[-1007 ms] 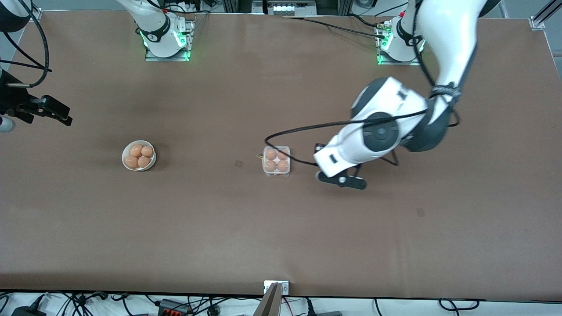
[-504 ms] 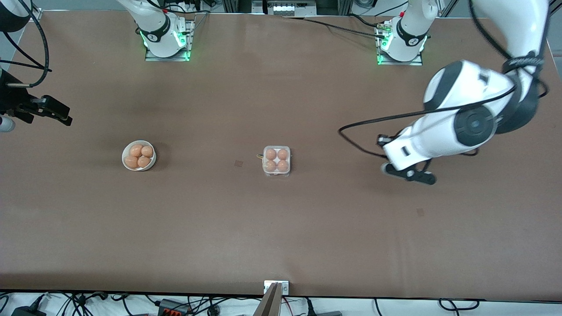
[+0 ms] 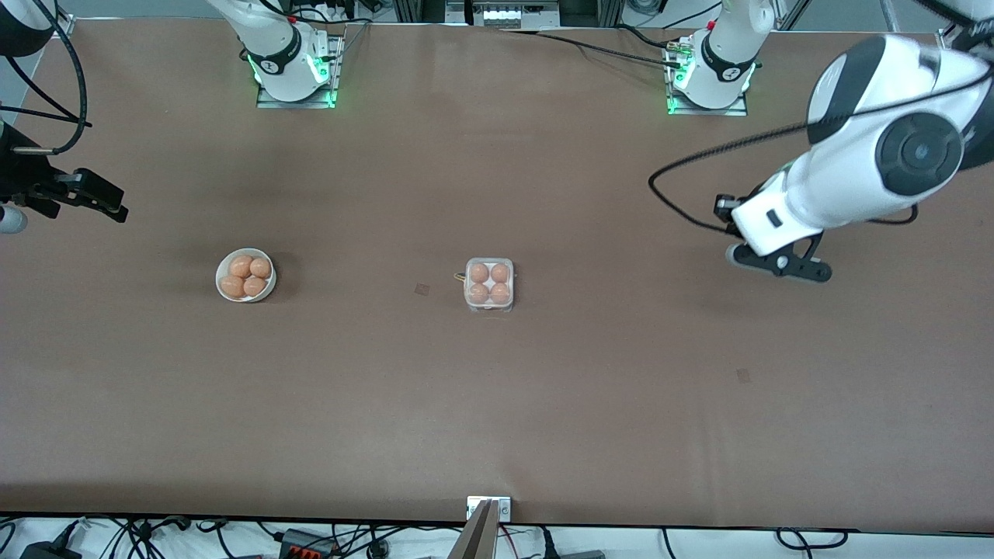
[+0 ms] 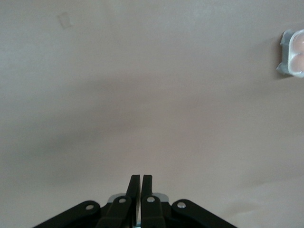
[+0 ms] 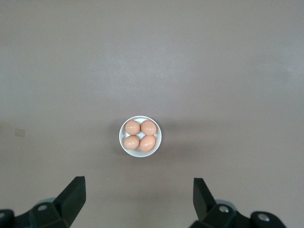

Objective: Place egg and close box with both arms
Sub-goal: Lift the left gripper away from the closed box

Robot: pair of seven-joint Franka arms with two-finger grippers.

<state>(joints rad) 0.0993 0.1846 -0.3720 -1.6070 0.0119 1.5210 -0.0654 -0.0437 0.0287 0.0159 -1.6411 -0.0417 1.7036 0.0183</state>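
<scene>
No readable text, label, brand, number or sign shows in any view; the small marks on the arm bases are too small to make out.

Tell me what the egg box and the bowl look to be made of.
The small square egg box: clear, glossy plastic, probably; its four tan eggs show through it. The round white bowl holding four eggs: smooth and opaque, ceramic or plastic; I cannot tell which.

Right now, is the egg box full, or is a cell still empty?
Full. The box shows four eggs, one in each cell, in the front view. Whether its clear lid is down, the pictures do not show.
</scene>
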